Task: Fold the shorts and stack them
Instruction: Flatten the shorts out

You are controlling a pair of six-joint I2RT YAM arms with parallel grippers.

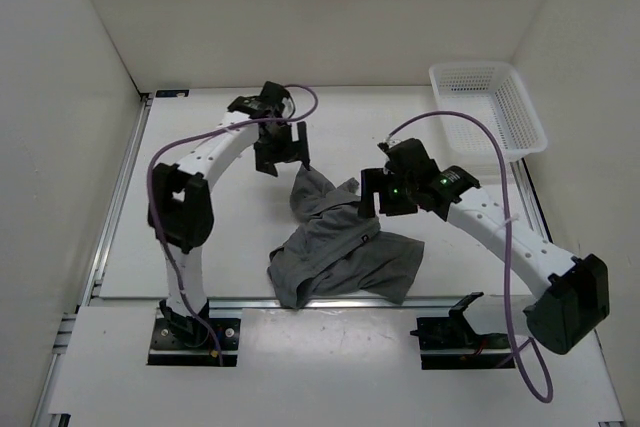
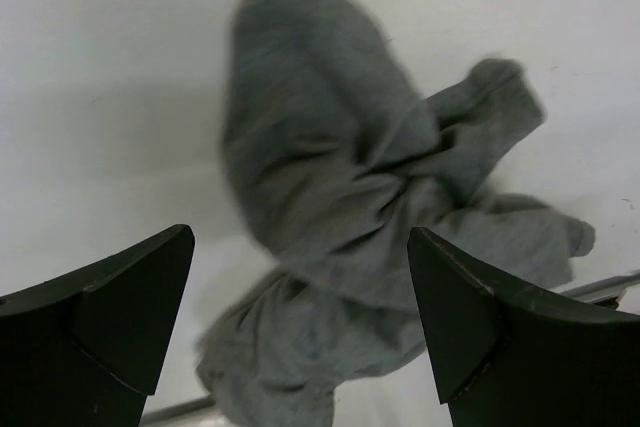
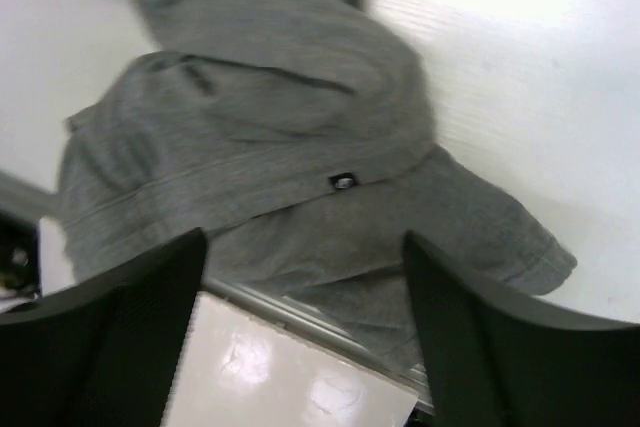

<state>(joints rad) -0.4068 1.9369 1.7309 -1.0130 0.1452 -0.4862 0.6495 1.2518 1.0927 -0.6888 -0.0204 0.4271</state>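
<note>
Top external view: the shorts [image 1: 340, 247] lie crumpled in the middle of the white counter [image 1: 220, 227], unfolded. Their near hem hangs over the counter's front edge onto the metal rail [image 1: 130, 299] there. A white mesh basket [image 1: 500, 117] stands well apart from the shorts, to their far right by the wall, with nothing lying between them. White walls close the counter in on the shorts' left, right and far sides.

Both arms crowd the cloth. The left pincer [image 1: 285, 157] hangs just beyond the shorts' far tip, and the right pincer [image 1: 372, 202] hangs over their right side. Purple cables loop along each arm.

The heap's long axis runs from far to near. A narrow peak points away from the arm bases, and the cloth widens toward the front edge, with one flap spread out to the right. In the right wrist view a small black logo tag shows on a folded band of grey cloth.

In the left wrist view the left pincer [image 2: 300, 237] is spread wide and grips nothing, the shorts [image 2: 340, 197] lying beyond it. In the right wrist view the right pincer [image 3: 305, 237] also stands apart and holds nothing, the shorts [image 3: 270, 77] beneath it.
</note>
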